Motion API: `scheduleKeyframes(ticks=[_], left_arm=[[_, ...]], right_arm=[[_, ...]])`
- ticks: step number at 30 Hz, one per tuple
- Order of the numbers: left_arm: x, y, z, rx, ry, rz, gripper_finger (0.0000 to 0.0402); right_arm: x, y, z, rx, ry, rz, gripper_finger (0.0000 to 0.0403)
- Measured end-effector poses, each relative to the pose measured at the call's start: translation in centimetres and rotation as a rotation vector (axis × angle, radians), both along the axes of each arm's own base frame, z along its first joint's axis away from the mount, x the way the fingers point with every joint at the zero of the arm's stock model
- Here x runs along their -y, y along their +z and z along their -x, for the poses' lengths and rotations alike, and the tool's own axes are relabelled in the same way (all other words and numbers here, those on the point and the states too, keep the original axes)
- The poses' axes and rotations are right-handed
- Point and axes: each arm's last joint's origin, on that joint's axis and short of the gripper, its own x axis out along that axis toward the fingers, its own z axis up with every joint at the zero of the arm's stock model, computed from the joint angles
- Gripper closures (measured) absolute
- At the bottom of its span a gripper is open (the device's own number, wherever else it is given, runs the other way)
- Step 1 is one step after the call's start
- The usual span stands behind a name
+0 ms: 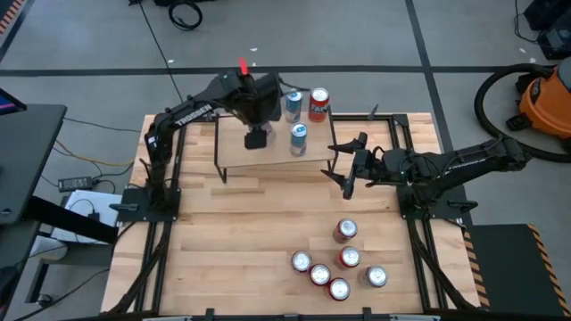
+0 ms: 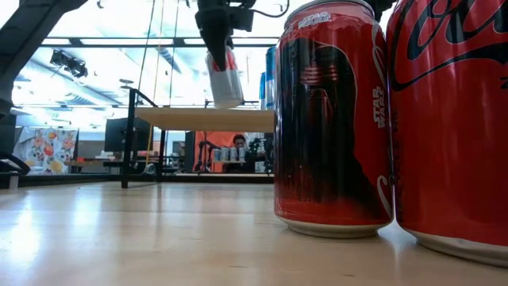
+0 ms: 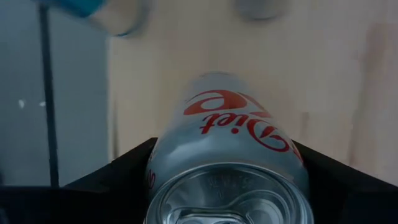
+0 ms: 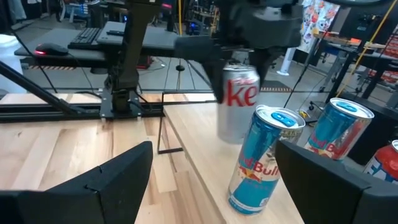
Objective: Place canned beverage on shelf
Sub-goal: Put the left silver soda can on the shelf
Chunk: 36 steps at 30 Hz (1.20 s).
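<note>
My left gripper point(image 1: 257, 135) is over the shelf point(image 1: 239, 157), a light-wood board on thin black legs, and is shut on a silver Diet Coke can point(image 3: 230, 137). The can also shows in the low view point(image 2: 225, 78) and the right wrist view point(image 4: 236, 106). Its bottom is close over the board point(image 2: 198, 119); I cannot tell whether it touches. Two blue cans point(image 1: 293, 105) point(image 1: 299, 138) and a red can point(image 1: 318, 104) stand upright on the shelf. My right gripper point(image 1: 351, 166) is open and empty just right of the shelf. My left gripper pinches the Diet Coke can's side wall near its top point(image 3: 166, 163) between its two fingers, one on each side. The fingers come from above and point down. The can hangs below them, top up and slightly tilted.
Several red and silver cans point(image 1: 339, 263) stand on the slatted tabletop near the front right; two of them point(image 2: 333, 119) fill the low view's right side. Black frame rails point(image 1: 415, 223) run along both table sides. Bare wood lies at the front left.
</note>
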Motion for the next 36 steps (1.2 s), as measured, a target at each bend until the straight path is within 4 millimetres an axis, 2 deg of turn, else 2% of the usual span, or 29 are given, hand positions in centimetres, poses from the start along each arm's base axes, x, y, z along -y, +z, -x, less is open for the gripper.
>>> scheduleKeyframes(ticks=[10, 15, 24, 31, 36], left_arm=[[-3.1, 0.3, 0.7, 0.038, 0.028, -0.089, 0.0099], [-4.1, 0.4, 0.9, 0.060, 0.026, -0.118, 0.0099], [-3.8, 0.1, 1.6, -0.004, 0.047, -0.059, 0.0099], [-3.4, 0.2, 1.3, 0.004, 0.020, -0.068, 0.0099], [-4.1, -0.5, 1.0, -0.007, 0.023, -0.066, 0.0099]], right_arm=[[0.0, 0.0, 0.0, -0.008, 0.003, 0.021, 0.0053], [0.0, 0.0, 0.0, -0.008, 0.003, 0.014, 0.0053], [-0.1, -0.4, 0.1, -0.028, -0.001, -0.029, 0.0053], [-0.4, -0.3, 0.1, -0.014, 0.014, -0.032, 0.0053], [-0.6, -0.1, 0.1, 0.010, 0.024, -0.049, 0.0053]])
